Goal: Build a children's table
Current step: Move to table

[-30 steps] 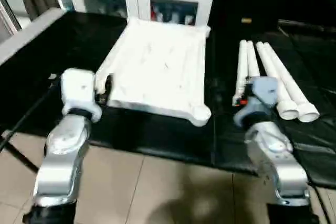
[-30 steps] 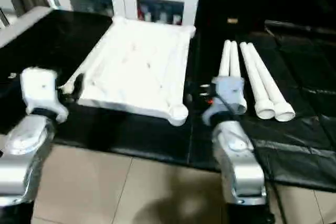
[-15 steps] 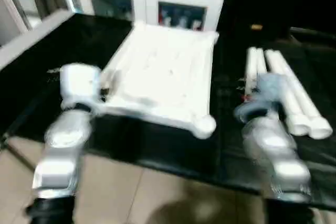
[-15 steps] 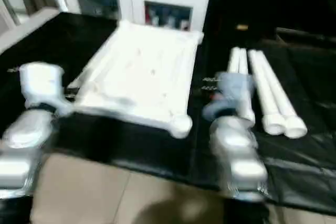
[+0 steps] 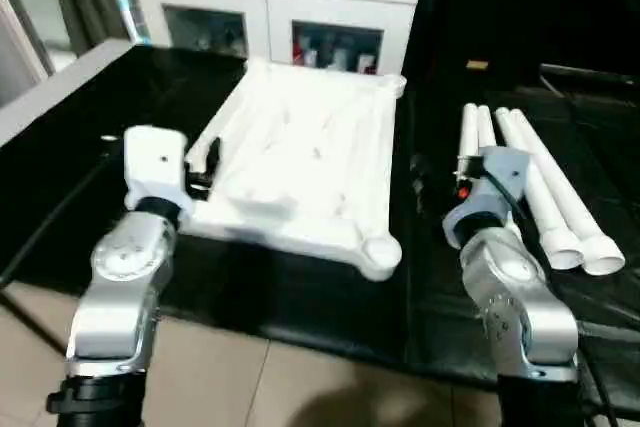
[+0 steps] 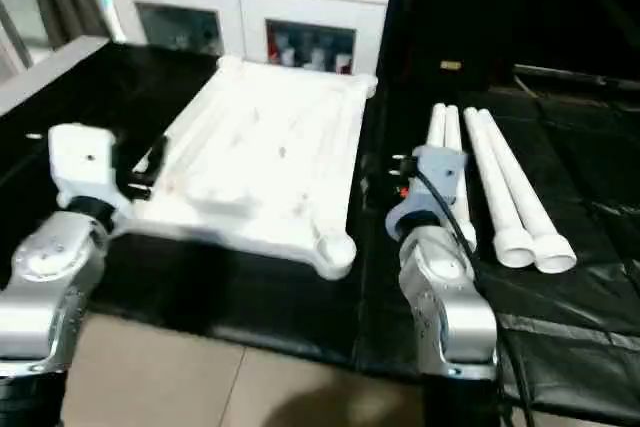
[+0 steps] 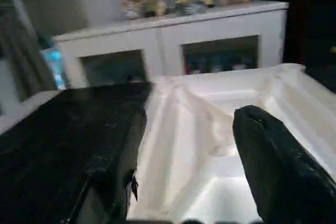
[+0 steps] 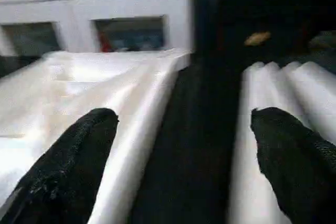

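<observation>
Your tabletop (image 5: 305, 162) lay upside down on the black counter (image 5: 90, 157), ribbed underside up, with its long axis running away from you toward the white glass-door cabinet (image 5: 280, 17) behind it. Its short near edge sat close to the counter's front, and the round corner socket (image 5: 380, 252) at the near right corner faced upward.

The four legs (image 5: 535, 182) lay to the right of the tabletop, well apart from it across a strip of bare black counter. They were side by side in two pairs, with a gap between the pairs, and their long axes also ran front to back, angled slightly so the near ends swung rightward. The wider open ends (image 5: 585, 252) pointed toward you and the narrower ends pointed toward the far side.

Your left gripper (image 7: 181, 177) sat at the tabletop's near left corner with its two black fingers (image 7: 278, 166) spread wide. One finger hung over the counter just outside the left edge and the other over the ribbed underside, and they held nothing. Your right gripper (image 8: 184, 161) hovered over the bare strip between the tabletop and the legs. Its fingers (image 8: 68, 156) were likewise spread wide and empty, one toward the tabletop's right edge and the other toward the innermost leg.
</observation>
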Motion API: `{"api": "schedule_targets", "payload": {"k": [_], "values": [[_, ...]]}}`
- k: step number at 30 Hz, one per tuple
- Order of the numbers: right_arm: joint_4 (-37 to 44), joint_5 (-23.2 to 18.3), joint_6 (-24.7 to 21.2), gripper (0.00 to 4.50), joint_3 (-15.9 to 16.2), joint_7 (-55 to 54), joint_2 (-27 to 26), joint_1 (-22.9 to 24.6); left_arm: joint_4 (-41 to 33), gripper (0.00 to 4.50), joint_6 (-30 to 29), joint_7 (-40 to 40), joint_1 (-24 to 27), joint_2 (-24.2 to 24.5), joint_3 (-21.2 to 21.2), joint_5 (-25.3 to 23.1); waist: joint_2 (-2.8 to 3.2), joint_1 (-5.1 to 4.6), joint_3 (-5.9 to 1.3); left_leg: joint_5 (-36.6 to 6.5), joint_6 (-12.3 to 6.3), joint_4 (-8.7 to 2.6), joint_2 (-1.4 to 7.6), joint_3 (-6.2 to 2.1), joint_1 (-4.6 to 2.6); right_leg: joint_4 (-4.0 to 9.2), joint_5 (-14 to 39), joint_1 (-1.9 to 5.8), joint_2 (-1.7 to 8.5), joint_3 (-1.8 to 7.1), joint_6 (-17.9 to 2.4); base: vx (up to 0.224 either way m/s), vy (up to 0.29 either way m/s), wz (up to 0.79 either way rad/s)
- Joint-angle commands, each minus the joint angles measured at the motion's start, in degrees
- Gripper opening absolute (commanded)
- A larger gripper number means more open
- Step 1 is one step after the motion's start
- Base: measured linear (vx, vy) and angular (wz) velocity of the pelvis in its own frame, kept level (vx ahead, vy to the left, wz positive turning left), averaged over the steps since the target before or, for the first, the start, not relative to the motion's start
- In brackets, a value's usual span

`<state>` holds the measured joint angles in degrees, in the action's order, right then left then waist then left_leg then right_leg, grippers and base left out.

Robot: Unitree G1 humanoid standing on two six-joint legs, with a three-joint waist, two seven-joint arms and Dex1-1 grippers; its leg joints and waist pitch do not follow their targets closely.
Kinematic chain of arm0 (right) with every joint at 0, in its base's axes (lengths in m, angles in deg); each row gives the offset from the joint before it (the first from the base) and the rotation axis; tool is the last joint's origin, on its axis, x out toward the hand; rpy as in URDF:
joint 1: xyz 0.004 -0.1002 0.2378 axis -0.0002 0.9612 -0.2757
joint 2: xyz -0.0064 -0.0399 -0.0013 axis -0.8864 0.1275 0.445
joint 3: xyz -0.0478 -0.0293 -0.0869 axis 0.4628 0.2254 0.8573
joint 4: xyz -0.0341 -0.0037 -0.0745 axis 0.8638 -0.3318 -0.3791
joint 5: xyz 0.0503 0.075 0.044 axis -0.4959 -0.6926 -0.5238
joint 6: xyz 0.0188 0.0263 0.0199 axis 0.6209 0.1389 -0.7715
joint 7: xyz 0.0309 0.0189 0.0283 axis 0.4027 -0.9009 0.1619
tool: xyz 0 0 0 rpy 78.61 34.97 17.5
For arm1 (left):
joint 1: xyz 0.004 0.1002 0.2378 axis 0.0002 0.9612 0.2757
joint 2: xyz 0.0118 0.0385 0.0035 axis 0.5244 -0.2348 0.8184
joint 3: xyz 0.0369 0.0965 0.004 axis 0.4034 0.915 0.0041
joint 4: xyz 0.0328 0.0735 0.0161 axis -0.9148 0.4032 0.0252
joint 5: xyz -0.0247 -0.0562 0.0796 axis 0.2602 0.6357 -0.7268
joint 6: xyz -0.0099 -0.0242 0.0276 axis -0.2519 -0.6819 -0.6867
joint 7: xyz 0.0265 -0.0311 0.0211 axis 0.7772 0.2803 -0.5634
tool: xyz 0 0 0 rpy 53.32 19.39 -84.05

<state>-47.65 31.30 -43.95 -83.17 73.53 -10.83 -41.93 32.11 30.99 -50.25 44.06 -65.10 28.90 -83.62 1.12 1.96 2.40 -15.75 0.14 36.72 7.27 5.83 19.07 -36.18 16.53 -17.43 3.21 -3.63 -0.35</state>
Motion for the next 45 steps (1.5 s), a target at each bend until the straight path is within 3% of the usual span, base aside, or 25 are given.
{"api": "schedule_targets", "payload": {"k": [1,2,4,5,7,9,10,11,13,16,17,19,21,23,25,27,29,30,33,34,35,37,40,43,45], "values": [[1.1,-0.2,1.8,4.41,0.4,1.3,-0.5,-0.3,-0.4,3.07,-0.3,0.3,-0.1,0.3,-0.1,0.4,-1.16,2.1,-3.9,6.2,-10.23,-0.4,1.15,0.0,5.57,5.75,-8.3,7.81,7.96,6.5,-14.5,0.064,0.002,0.01],[1.7,-2.6,1.8,4.41,-0.5,1.8,-1.9,-0.3,-0.5,3.07,-0.2,0.3,-0.1,0.4,-0.1,0.4,-0.16,1.9,-3.86,9.1,-7.94,-1.95,2.01,-0.16,5.21,4.95,-8.5,7.07,5.86,4.5,-14.3,0.085,-0.012,0.02],[2.5,-2.2,0.9,4.41,0.0,2.3,-1.5,-0.2,-0.4,3.07,-0.1,0.5,-0.3,0.2,-0.4,0.3,1.73,-0.21,-4.61,17.2,-10.69,-4.36,4.39,-2.55,-1.43,1.1,-9.9,2.12,0.89,0.0,-11.0,0.132,-0.023,0.01],[2.6,-0.8,-0.1,4.41,0.4,1.1,-1.0,-0.2,-0.3,3.07,-0.1,0.5,-0.4,0.1,-0.4,0.2,2.22,-2.53,-4.99,24.2,-20.79,-4.31,7.72,-7.49,-8.43,-2.5,-2.0,-5.56,0.5,-1.16,-6.7,0.136,-0.022,0.02],[2.0,1.5,1.7,4.41,0.8,-1.1,-0.4,-0.3,0.0,3.07,0.0,0.4,-0.5,0.1,-0.2,0.1,0.94,-2.25,-4.68,26.4,-27.92,-4.46,11.01,-9.08,-9.29,-4.84,2.8,-9.1,3.13,0.97,0.7,0.071,-0.02,0.03],[2.6,0.4,0.5,4.41,1.2,0.3,-0.1,0.1,0.1,3.07,0.0,0.3,-0.5,0.1,0.1,0.1,-0.75,-1.35,-3.59,16.0,-22.77,-3.76,5.08,-3.36,-5.33,-0.01,-5.5,-6.87,3.79,2.51,-0.5,0.016,-0.032,0.05],[2.9,0.2,0.2,4.41,1.2,0.7,-0.2,0.2,0.1,3.07,0.0,0.3,-0.5,0.1,0.1,0.1,-4.02,0.39,-3.12,2.1,-15.84,-0.58,-2.23,1.06,0.56,4.88,-2.5,0.48,5.66,7.25,-3.1,0.032,-0.065,0.1],[3.0,-0.2,0.3,4.41,0.7,0.7,-0.6,0.5,0.3,3.07,0.2,0.3,-0.5,0.1,0.4,0.2,-2.7,2.5,-2.7,-1.3,-8.79,2.98,-0.09,-0.38,2.62,7.88,16.9,3.64,11.53,10.27,-8.0,0.04,-0.09,0.01],[3.1,-0.5,0.2,4.41,0.3,0.8,-0.9,0.6,0.5,3.07,0.2,0.2,-0.6,0.0,0.5,0.2,-2.37,2.84,-2.64,2.7,-3.24,2.39,0.51,-0.81,4.58,7.2,18.2,4.96,9.4,8.93,-11.6,0.042,-0.063,-0.1],[3.4,-0.6,0.7,4.41,0.2,0.7,-1.0,1.1,1.3,3.07,0.5,0.3,-1.0,-0.2,0.5,0.1,1.14,1.04,-1.81,-1.6,-1.46,-5.78,3.98,-0.77,1.62,5.9,15.3,2.14,3.0,2.37,-11.4,0.042,0.018,-0.04],[3.4,-0.6,0.7,4.41,0.2,0.7,-1.0,1.1,1.3,3.07,0.5,0.3,-1.0,-0.2,0.5,0.1,2.15,-0.49,-2.97,-5.4,-3.18,-6.69,6.0,-3.02,-3.84,2.83,8.5,-0.85,1.25,0.83,-11.5,0.108,0.044,0.05],[3.8,-0.8,2.0,4.41,1.0,1.3,-0.6,1.5,1.8,3.07,0.6,0.3,-1.4,-0.6,0.3,0.3,2.42,-2.46,-3.08,-2.2,-12.31,-7.03,8.09,-6.48,-7.44,-1.29,0.7,-4.88,1.34,-0.01,-8.3,0.111,0.033,0.13],[3.9,-0.9,1.9,4.41,0.8,1.1,-0.8,1.5,2.1,3.07,0.7,0.3,-1.6,-0.7,0.4,0.5,0.75,-2.66,-3.13,1.7,-19.05,-5.63,6.81,-5.29,-6.76,-0.27,-4.0,-5.13,3.31,1.19,-6.8,0.086,0.007,0.09],[3.9,-0.6,1.8,4.41,0.2,0.8,-1.1,1.5,2.3,3.07,0.9,0.1,-1.8,-0.7,0.6,0.6,-2.01,1.0,-4.9,3.6,-14.47,2.13,-1.25,0.18,5.46,4.66,-17.2,8.4,9.16,9.27,-14.6,0.083,-0.011,0.11],[4.1,-0.8,1.9,4.41,-0.4,0.8,-1.3,1.5,2.6,3.07,1.0,0.0,-1.9,-1.0,0.8,0.6,-0.63,1.52,-3.67,7.0,-3.99,1.11,1.49,-1.04,7.66,4.21,-19.2,7.3,7.26,5.91,-16.8,0.068,-0.01,-0.01],[4.2,-1.1,1.8,4.41,-1.0,0.3,-1.6,1.4,2.8,3.07,1.2,-0.1,-2.0,-1.2,0.9,0.5,1.65,0.99,-3.62,7.9,-2.58,-3.4,3.18,-0.74,3.81,4.4,-10.1,4.67,4.15,2.12,-14.1,0.031,0.0,-0.03],[3.7,-1.4,1.5,4.41,-1.8,-1.1,-1.5,1.5,3.4,3.07,1.6,0.0,-2.1,-1.7,1.3,0.2,3.45,-3.13,-3.58,-3.1,-13.08,-6.6,9.02,-7.44,-5.65,-2.17,4.8,-3.31,0.62,-0.32,-7.4,0.108,0.024,-0.01],[3.7,-1.3,1.4,4.41,-1.9,-1.3,-1.3,1.5,3.3,3.07,1.5,0.3,-2.2,-1.7,1.5,0.2,3.3,-3.11,-3.76,-3.3,-16.32,-6.44,9.41,-8.19,-6.53,-3.12,4.5,-4.24,0.95,-0.1,-5.6,0.132,0.031,0.01],[4.2,-1.2,0.2,4.41,-2.1,-0.9,-1.0,1.1,3.0,3.07,1.3,0.5,-2.9,-1.5,2.0,0.3,0.2,-2.77,-3.21,4.3,-22.5,-4.77,7.22,-5.75,-4.24,-1.2,-5.1,-5.87,3.78,2.62,-0.6,0.038,-0.018,0.04],[4.2,-1.5,-0.3,4.41,-2.2,-0.7,-1.2,1.0,3.2,3.07,1.2,0.7,-3.1,-1.4,2.1,0.4,-1.77,-0.73,-3.07,4.4,-16.22,-1.03,1.32,-0.8,1.83,3.4,-13.4,-0.75,7.01,6.57,-3.9,0.051,-0.07,0.1],[4.2,-1.5,-0.3,4.41,-2.2,-0.7,-1.2,1.0,3.2,3.07,1.2,0.7,-3.1,-1.4,2.1,0.4,-1.97,0.88,-3.87,8.0,-9.93,-0.04,0.39,-0.83,4.84,2.94,-22.7,2.97,9.14,8.25,-3.0,0.047,-0.101,0.04],[4.4,-1.9,-1.0,4.41,-2.1,-0.4,-1.4,1.1,3.3,3.07,1.3,0.6,-3.2,-1.3,2.1,0.3,-1.27,1.68,-4.17,11.0,5.01,-1.21,0.84,1.49,3.69,0.5,-33.9,0.98,1.25,10.1,-2.0,0.005,-0.06,-0.29],[5.0,-2.3,-3.8,4.41,-2.3,-1.9,-2.0,1.8,4.3,3.07,1.9,0.1,-3.4,-1.6,1.6,0.1,0.37,1.83,-4.54,7.6,12.13,-1.9,2.52,3.49,0.37,-0.4,-27.5,-3.48,-3.44,9.59,0.5,-0.028,-0.015,-0.52],[5.5,-2.2,-5.5,4.41,-2.3,-1.9,-1.6,2.7,5.6,3.07,1.6,-1.7,-3.7,-2.0,1.8,-1.1,-1.47,3.63,-3.57,-7.7,8.7,1.01,0.27,4.4,1.92,4.52,-4.9,-2.08,-0.52,17.43,3.2,-0.066,0.037,-0.42],[5.4,-2.1,-5.2,4.41,-2.8,-2.2,-2.0,2.8,5.8,3.07,1.9,-2.6,-3.8,-1.2,3.3,-3.4,-2.12,5.68,-2.61,-6.0,3.96,5.17,0.54,-0.56,4.71,7.19,11.4,0.33,4.15,25.21,2.0,-0.07,0.135,-0.53]]}}
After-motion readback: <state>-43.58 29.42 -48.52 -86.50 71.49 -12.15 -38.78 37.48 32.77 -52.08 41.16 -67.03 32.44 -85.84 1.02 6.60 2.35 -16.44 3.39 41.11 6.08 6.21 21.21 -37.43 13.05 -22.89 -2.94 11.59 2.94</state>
